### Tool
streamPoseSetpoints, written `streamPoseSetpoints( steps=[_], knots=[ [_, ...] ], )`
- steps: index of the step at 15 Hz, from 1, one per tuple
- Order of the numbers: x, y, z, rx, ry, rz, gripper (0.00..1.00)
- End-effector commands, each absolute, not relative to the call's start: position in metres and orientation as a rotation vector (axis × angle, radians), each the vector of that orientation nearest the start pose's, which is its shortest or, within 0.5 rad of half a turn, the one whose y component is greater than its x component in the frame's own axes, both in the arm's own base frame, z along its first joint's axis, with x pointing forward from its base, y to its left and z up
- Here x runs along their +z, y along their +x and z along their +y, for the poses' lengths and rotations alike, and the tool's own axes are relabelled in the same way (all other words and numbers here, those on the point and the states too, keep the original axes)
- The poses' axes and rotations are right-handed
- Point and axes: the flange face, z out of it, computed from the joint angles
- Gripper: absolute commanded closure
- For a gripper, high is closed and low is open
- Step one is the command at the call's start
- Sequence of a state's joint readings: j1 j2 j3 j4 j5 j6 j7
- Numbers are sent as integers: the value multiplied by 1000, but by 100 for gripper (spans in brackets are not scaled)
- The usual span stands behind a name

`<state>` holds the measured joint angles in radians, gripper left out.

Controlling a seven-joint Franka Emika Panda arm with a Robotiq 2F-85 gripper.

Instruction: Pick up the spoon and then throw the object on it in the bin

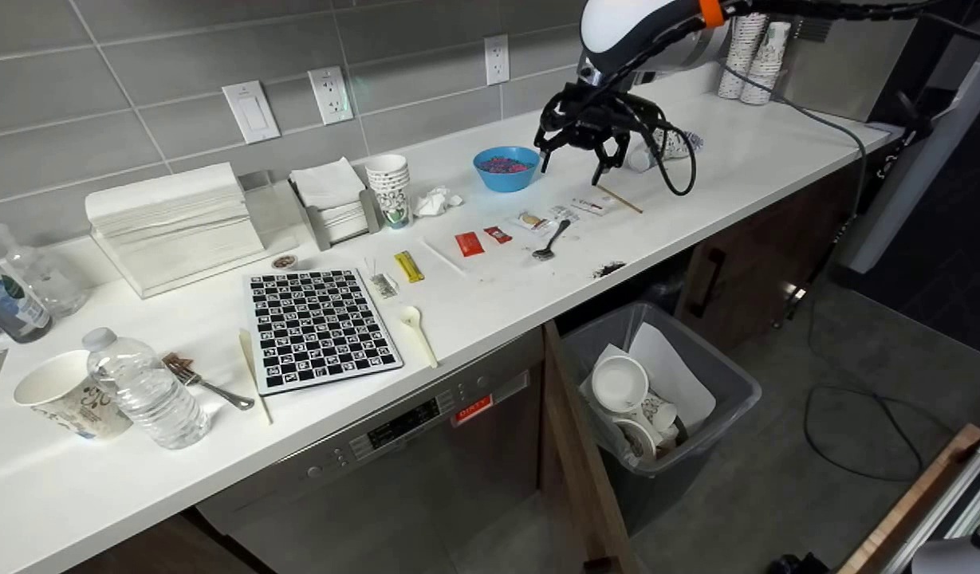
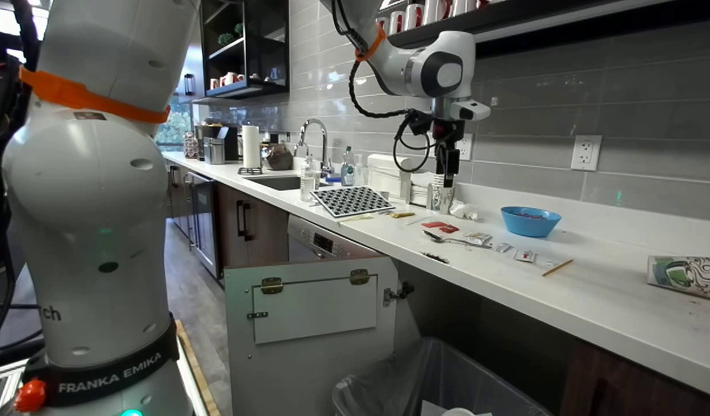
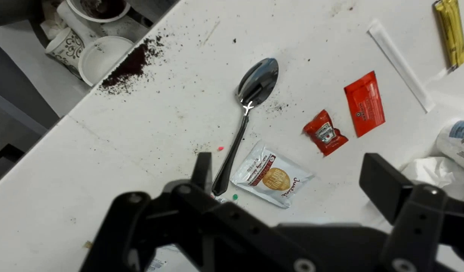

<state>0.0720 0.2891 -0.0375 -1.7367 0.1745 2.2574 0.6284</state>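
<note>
The metal spoon point(image 3: 257, 83) lies on the white counter, its bowl toward the upper part of the wrist view and its handle running down to the left finger. Both exterior views show the spoon point(image 1: 549, 244) point(image 2: 456, 240) too. No separate object can be made out on its dark, shiny bowl. My gripper point(image 1: 570, 175) hangs above the counter by the blue bowl, jaws wide apart; in the wrist view the gripper point(image 3: 287, 164) has nothing between its fingers. Below the counter edge stands the grey bin point(image 1: 729, 383) with a liner, holding used cups and paper.
Beside the spoon handle lies a peanut butter packet point(image 3: 273, 174), with red packets point(image 3: 325, 133) farther off. Dark grounds point(image 3: 131, 66) are spilled at the counter edge. A blue bowl point(image 1: 507, 171), a wooden stick point(image 1: 621, 199) and an open cabinet door point(image 2: 314, 318) are nearby.
</note>
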Motion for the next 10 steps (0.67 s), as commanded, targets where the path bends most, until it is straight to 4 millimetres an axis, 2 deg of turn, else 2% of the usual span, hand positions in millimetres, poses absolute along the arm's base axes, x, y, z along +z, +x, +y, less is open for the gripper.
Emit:
streamPoseSetpoints(
  steps=[1, 4, 5, 10],
  knots=[
    [452, 642, 41, -239, -2866, 888, 0],
    [458, 632, 51, -243, -2940, 787, 0],
    [459, 645, 47, -256, -2882, 845, 0],
    [458, 640, 52, -256, -2915, 804, 0]
  ],
)
